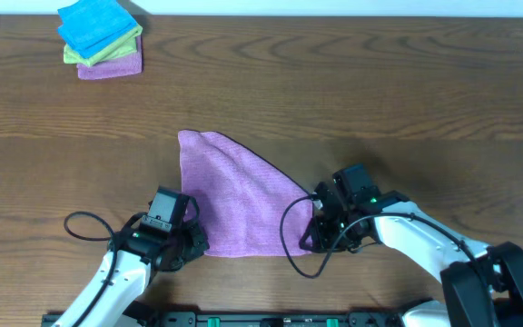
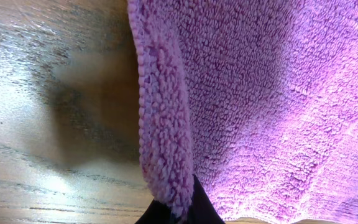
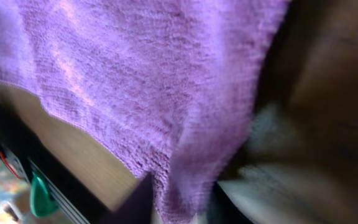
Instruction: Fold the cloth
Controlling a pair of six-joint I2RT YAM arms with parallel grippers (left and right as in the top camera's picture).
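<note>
Overhead: cloth (image 1: 236, 204) corner pinched by left tool (image 1: 194, 242), right tool (image 1: 317, 231) still closing on another.

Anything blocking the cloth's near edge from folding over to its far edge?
Nothing visible. The left gripper grips a near corner of the cloth and the right gripper is still closing on the other; the table beyond is bare, and the stack of folded cloths sits off at far left.

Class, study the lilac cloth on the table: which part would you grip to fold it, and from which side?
Its two near corners, approached from the near side. The cloth is limp and wider than a gripper, so the left gripper and right gripper should each pinch one corner, as the left does now while the right is still closing.
</note>
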